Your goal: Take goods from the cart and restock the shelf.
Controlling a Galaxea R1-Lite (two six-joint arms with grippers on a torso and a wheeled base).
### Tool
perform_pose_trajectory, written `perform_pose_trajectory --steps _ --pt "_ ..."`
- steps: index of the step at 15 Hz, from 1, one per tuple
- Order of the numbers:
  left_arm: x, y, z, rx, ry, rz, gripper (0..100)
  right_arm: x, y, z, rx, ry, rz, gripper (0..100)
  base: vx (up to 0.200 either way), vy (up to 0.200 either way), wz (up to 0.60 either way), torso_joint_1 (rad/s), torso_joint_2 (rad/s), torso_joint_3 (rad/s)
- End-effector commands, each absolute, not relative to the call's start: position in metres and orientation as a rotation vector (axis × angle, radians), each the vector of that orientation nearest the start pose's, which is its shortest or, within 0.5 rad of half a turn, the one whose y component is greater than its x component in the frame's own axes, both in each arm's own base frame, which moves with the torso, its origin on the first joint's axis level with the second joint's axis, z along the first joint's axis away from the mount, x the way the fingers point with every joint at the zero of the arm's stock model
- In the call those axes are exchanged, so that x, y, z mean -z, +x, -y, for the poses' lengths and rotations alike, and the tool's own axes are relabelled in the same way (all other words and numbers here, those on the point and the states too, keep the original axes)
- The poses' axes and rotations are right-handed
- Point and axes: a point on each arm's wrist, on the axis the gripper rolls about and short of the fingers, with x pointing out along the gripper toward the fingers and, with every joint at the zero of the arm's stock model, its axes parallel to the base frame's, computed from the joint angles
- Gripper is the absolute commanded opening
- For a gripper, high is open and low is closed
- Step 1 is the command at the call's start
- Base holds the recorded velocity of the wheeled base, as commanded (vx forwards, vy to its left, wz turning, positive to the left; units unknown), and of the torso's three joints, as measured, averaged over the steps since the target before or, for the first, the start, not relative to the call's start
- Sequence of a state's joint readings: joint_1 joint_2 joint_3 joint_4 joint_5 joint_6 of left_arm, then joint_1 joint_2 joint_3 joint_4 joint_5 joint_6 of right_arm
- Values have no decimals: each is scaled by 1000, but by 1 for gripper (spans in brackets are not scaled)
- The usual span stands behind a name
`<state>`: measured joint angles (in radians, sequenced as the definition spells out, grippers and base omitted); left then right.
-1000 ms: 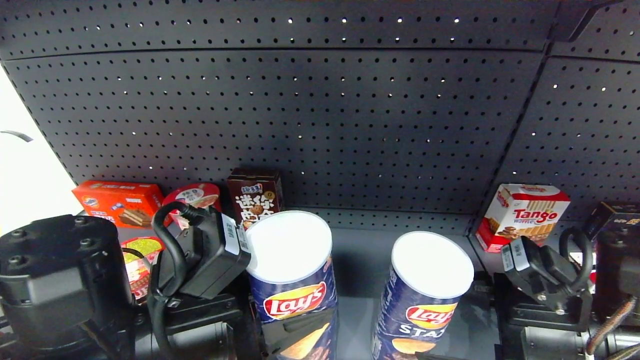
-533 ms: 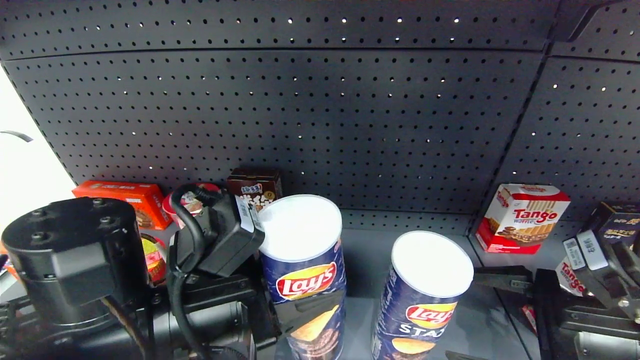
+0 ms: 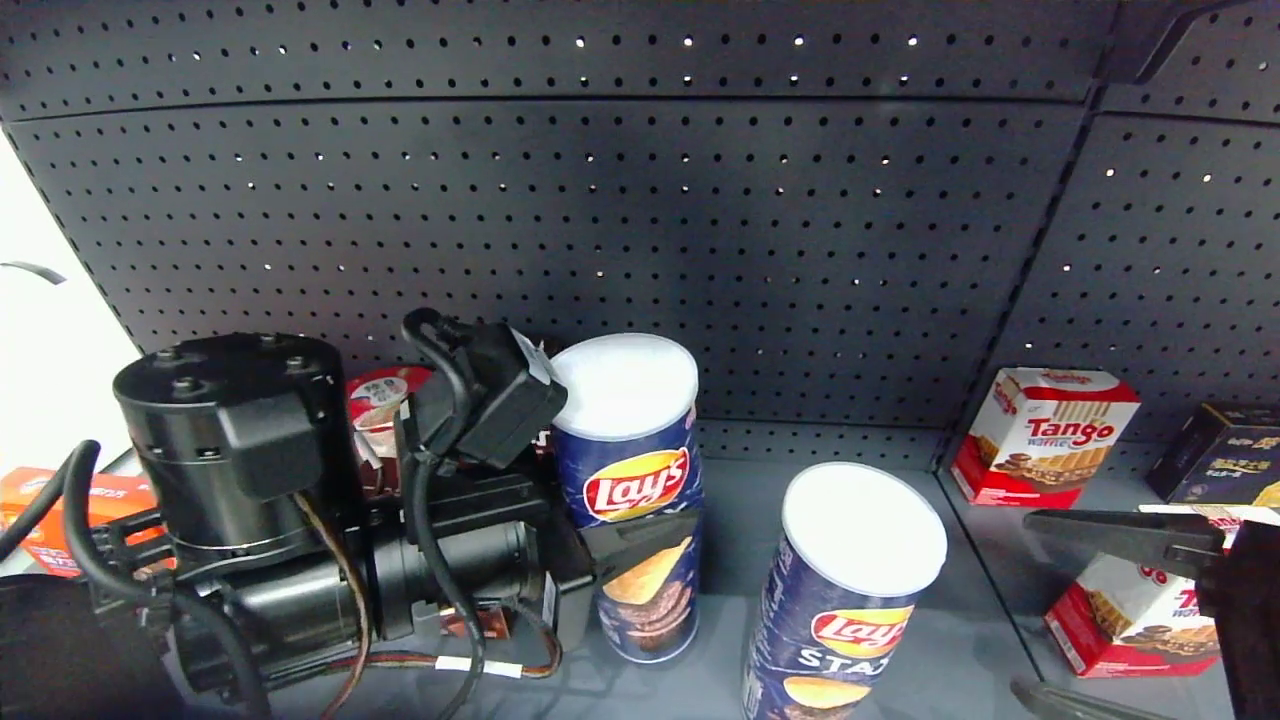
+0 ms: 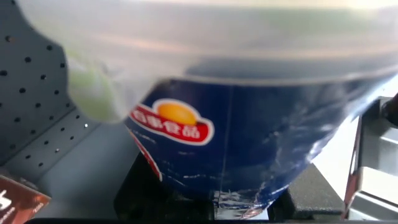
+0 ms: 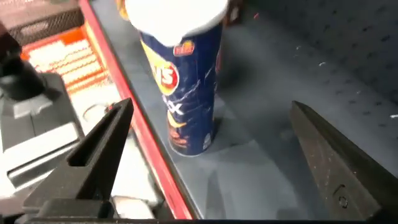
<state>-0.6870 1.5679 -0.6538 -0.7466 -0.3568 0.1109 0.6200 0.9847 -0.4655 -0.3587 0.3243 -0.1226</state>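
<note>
Currently the left tool (image 3: 640,535) is clamped on the first chip can (image 3: 628,470), with one finger (image 3: 650,528) crossing the label about halfway down the body. That can is upright: long axis vertical, white lid up, logo facing the head camera. It's over the shelf (image 3: 720,520) left of centre, well forward of the pegboard back (image 3: 640,230); can't tell if its base touches the shelf floor. Left wrist view has the first chip can (image 4: 249,137) right up against the camera, showing its blue wall and lid rim

Second chip can (image 3: 850,600) stands free on the shelf, right of the first and nearer the front, apart from it. Also upright, lid up, axis vertical. Right wrist view puts the second chip can (image 5: 183,93) just inside the shelf's red front strip (image 5: 146,149)

Right tool (image 3: 1025,600) is spread wide with nothing in it, to the right of the second can and not touching it

Rest: wafer box (image 3: 1045,435) at back right, another wafer box (image 3: 1130,615) nearer the front beside the right tool, dark box (image 3: 1220,465) far right, red cup (image 3: 385,395) and orange box (image 3: 55,505) by the left arm
</note>
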Motion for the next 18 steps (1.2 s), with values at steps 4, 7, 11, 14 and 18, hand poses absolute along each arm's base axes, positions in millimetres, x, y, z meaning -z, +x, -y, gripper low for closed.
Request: perform_pose_trajectory --steps 4,7,11,14,18 --pt "-175 232 180 1003 149 -164 0 -221 88 -71 -939 -104 -54 100 0 0 0 0 0 0" --pt "-163 251 180 993 166 -190 0 -221 88 -70 -933 -103 -55 100 0 0 0 0 0 0" --pt "-150 286 201 997 190 -189 0 -222 90 -72 -935 -104 -54 100 0 0 0 0 0 0" --pt "-158 309 219 990 183 -127 0 -219 88 -70 -936 -105 -60 100 0 0 0 0 0 0" --pt "-154 325 230 979 186 -118 0 -217 87 -70 -938 -106 -65 100 0 0 0 0 0 0"
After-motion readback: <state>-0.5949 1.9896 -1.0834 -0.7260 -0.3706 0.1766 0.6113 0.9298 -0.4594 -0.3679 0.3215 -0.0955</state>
